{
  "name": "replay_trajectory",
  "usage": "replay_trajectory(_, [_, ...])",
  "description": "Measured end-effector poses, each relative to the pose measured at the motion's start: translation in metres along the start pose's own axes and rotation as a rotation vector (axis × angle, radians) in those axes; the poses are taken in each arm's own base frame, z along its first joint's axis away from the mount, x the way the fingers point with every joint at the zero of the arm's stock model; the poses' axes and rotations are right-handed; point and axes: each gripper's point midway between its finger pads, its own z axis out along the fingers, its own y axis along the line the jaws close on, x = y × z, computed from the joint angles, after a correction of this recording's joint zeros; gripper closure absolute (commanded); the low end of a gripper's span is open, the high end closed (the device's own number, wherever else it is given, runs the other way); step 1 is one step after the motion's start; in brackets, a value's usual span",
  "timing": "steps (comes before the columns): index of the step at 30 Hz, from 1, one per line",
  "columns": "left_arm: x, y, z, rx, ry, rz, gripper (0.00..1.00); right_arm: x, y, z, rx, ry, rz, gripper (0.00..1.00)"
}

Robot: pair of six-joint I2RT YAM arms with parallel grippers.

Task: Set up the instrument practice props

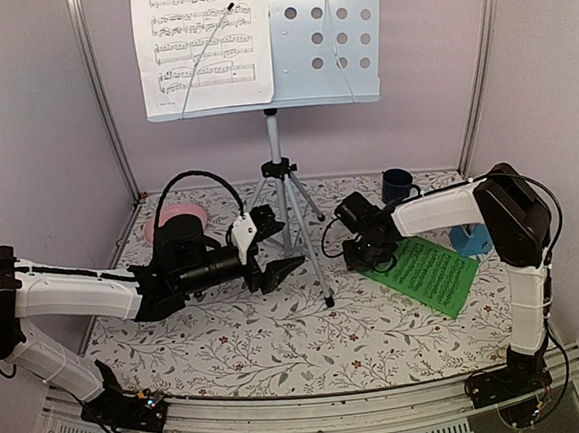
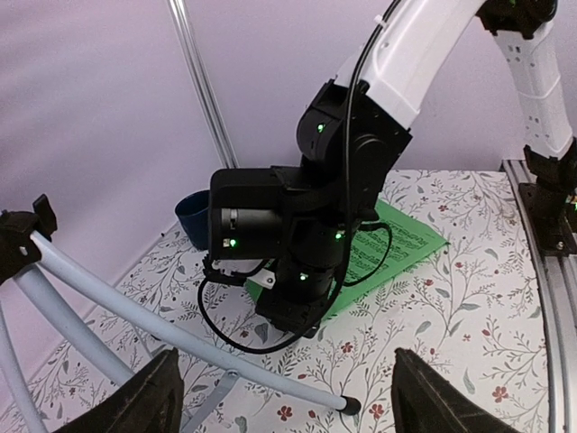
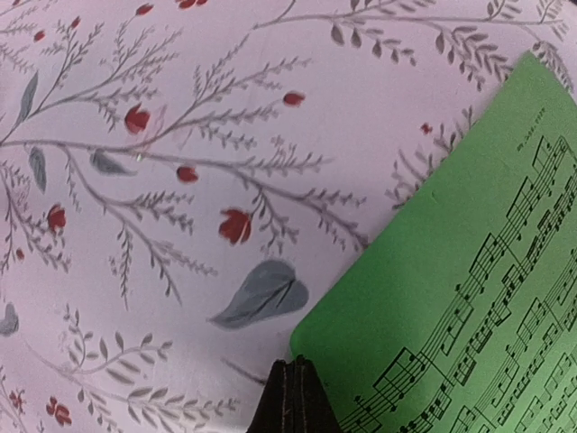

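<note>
End effector on the right (image 3: 284, 401) is pinched shut at the near-left corner of the green page (image 1: 424, 274), which lies flat on the surface (image 1: 230, 352); can't tell if it has the paper. Left end effector (image 2: 284, 401) is wide open and empty at a tripod leg (image 2: 180, 329). Count: one green page, one blue metronome (image 1: 469, 237) just right of it, one music stand (image 1: 326, 43) at the far side, one white page (image 1: 201, 43) on it. Roughly half done by my read, with the green page and maybe the metronome left.
</note>
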Motion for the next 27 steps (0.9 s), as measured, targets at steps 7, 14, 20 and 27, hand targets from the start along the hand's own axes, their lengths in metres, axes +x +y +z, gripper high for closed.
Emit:
replay_trajectory(7, [0.0,0.0,0.0,0.0,0.0,0.001,0.21,0.011,0.005,-0.04,-0.115,0.023,-0.022,1.0])
replay_trajectory(14, [-0.001,-0.005,0.001,0.029,-0.008,0.017,0.2,0.009,0.015,-0.106,-0.301,-0.029,-0.07,1.0])
replay_trajectory(20, [0.011,-0.025,0.004,0.129,-0.011,0.087,0.17,0.035,0.023,-0.154,-0.498,-0.024,-0.159,1.0])
replay_trajectory(27, [0.043,-0.063,0.023,0.272,0.041,0.199,0.14,0.074,0.043,-0.203,-0.779,-0.012,-0.261,1.0])
